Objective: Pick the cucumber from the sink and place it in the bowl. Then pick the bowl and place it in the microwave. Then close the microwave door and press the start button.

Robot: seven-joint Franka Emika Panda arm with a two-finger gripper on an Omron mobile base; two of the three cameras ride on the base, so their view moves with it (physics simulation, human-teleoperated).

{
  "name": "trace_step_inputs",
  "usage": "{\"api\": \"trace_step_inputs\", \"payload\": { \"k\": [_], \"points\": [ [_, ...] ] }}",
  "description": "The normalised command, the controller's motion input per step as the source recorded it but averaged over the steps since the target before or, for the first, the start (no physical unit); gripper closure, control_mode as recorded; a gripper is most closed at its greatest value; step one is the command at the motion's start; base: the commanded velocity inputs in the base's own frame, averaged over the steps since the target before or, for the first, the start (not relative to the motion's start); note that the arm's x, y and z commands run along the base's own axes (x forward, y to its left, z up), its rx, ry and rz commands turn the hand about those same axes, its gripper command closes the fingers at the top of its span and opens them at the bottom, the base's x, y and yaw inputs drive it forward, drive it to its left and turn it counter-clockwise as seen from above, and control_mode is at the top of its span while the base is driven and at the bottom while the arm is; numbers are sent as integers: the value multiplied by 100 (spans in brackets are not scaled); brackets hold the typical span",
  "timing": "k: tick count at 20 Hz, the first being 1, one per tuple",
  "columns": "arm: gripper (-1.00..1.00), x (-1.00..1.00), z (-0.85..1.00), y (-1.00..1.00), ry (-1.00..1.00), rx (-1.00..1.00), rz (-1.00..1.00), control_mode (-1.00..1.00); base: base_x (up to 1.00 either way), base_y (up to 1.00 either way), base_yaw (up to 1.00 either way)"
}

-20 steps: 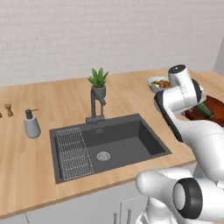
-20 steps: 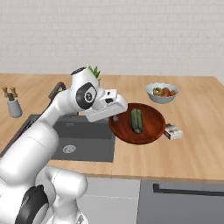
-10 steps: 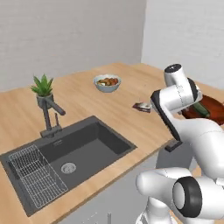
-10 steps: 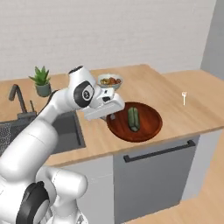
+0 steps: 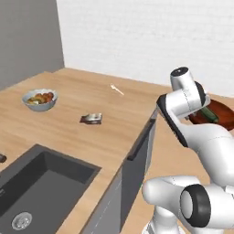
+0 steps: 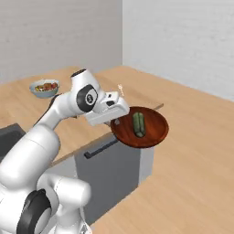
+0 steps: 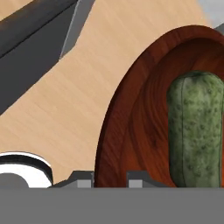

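The reddish-brown bowl hangs in the air past the counter's edge, level, with the striped green cucumber lying inside it. My gripper is shut on the bowl's near rim. In the hand view the bowl rises from between the fingertips, and the cucumber rests at its right. From the left base the bowl and cucumber peek out behind my arm. The sink lies at the lower left. The microwave, its door and the start button are out of view.
A pale bowl of fruit stands on the wooden counter, with a small packet and a fork further along. A grey appliance front with a bar handle sits under the counter edge. Wooden floor spreads to the right.
Both base views have swung round, so the sink and counter slid off to the left: the base moved. The bowl with the cucumber stays in my shut gripper.
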Motion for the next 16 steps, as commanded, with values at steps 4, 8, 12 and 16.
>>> {"api": "trace_step_inputs", "payload": {
  "k": [4,8,12,16],
  "points": [
    [100,0,0,0,0,0,0,100,0,-28,-74],
    [100,0,0,0,0,0,0,100,3,-20,-74],
    [100,0,0,0,0,0,0,100,31,-20,-65],
    [100,0,0,0,0,0,0,100,90,-17,-54]
  ]
}}
